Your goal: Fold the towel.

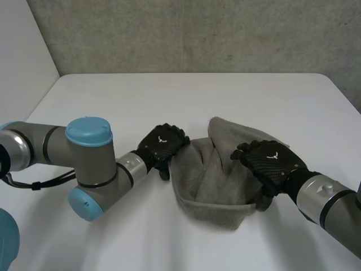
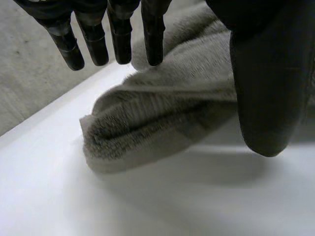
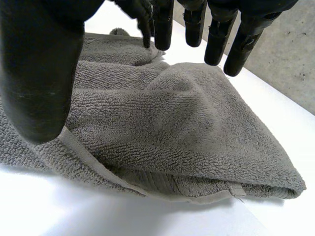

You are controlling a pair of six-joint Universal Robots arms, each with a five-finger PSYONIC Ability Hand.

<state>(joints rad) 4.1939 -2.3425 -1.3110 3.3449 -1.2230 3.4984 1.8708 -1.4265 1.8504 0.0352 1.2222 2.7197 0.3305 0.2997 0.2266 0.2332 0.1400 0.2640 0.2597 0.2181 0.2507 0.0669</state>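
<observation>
Soft, even, diffuse light

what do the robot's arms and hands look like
The left arm and right arm are rounded grey tubes, the left with light-blue caps. Silver cuffs lead to the black left hand and right hand, each with a woven-look back and small white mark.

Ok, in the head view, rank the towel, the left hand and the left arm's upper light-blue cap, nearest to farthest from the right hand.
1. Grey towel, directly under the right hand.
2. Left hand, at the towel's opposite edge.
3. Upper light-blue cap, farther out on the left arm.
</observation>
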